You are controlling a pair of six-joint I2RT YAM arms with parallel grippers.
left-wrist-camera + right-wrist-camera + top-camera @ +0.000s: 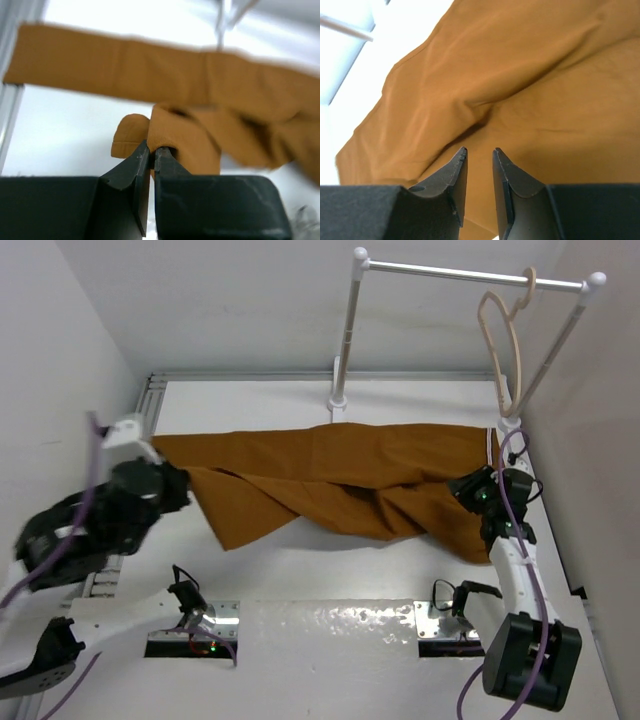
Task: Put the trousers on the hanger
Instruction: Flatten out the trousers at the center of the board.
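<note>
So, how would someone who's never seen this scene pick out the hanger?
Find the white tubular clothes rail standing at the back of the scene. Near its right end hangs the thin pale beige hanger, a rounded triangular loop hooked over the bar. It is the only item on the rail, above the rust-brown trousers.

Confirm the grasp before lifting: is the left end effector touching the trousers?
Touching. The left wrist view shows the left end effector shut, with a fold of the trousers pinched between its tips.
</note>
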